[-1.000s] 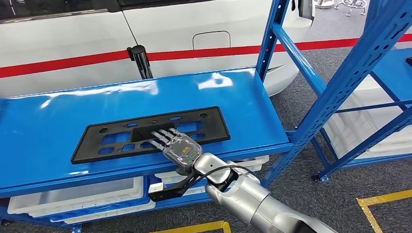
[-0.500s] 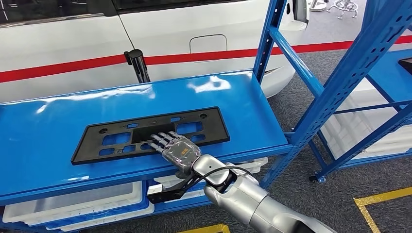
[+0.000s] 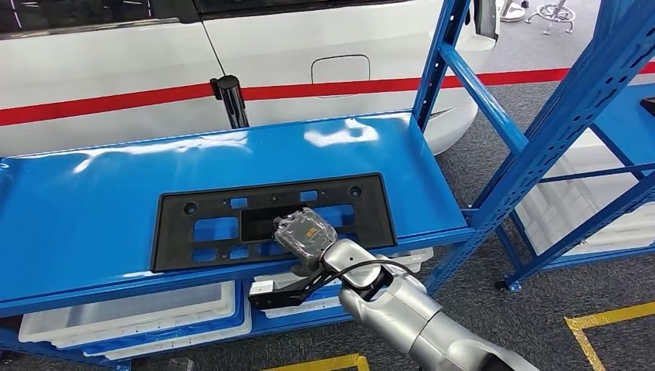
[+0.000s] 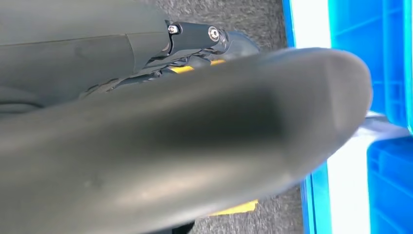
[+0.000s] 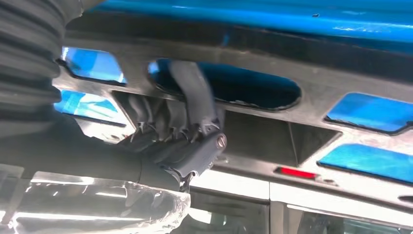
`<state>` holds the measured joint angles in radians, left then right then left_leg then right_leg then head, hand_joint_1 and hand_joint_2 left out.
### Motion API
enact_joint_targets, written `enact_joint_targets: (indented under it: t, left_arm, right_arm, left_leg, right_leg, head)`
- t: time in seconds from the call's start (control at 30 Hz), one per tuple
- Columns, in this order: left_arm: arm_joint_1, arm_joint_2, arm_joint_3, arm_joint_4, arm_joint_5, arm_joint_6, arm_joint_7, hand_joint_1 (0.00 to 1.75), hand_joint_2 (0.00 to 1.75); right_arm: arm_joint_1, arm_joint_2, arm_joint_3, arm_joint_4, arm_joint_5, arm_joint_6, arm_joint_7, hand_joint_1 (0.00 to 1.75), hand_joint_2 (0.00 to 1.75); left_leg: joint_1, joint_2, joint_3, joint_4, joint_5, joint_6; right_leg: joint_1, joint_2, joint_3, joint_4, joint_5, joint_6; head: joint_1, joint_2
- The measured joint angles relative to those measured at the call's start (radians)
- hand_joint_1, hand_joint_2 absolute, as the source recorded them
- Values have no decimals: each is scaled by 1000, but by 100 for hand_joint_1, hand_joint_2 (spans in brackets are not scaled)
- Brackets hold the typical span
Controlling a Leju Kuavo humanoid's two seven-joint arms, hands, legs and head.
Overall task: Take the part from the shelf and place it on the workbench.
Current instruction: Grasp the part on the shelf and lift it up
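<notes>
I see the part [image 3: 270, 219], a flat black rectangular plate with cut-out windows, lying on the blue shelf [image 3: 100, 193] close to its front edge, nearer the right end than the left. My right hand [image 3: 307, 230] is on the part's front middle. In the right wrist view its dark fingers [image 5: 192, 95] are curled down into one of the part's cut-outs and hooked around the rim, so the hand is grasping the part. The part is tilted, its back edge raised off the shelf surface. My left hand [image 4: 185, 141] is a close grey blur in the left wrist view, and I cannot tell whether it is clenched or released. Below the shelf sit white bins [image 3: 131, 313]. Behind the shelf stands a white vehicle [image 3: 309, 46] behind a red barrier tape.
</notes>
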<state>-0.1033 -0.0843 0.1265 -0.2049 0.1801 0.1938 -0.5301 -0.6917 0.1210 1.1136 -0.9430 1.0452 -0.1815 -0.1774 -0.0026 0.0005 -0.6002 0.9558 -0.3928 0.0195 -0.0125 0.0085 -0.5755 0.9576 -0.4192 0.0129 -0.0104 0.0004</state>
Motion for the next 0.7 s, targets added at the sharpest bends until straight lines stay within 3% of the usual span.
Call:
enact_joint_targets:
  t: [0.57,0.7]
  left_arm:
    - [0,0,8,0,-24,-2,27,0,0]
    - [0,0,10,0,-24,-2,29,0,0]
  right_arm:
    - [0,-7,-18,-8,-6,-5,-12,138,175]
    - [0,-8,-18,-9,-6,-6,-12,151,175]
  left_leg:
    - [5,-3,-1,0,6,-7]
    - [5,-3,-1,0,6,-7]
  right_leg:
    - [2,-2,0,0,4,-5]
    - [2,-2,-1,0,5,-6]
  head:
    - [0,0]
    - [0,0]
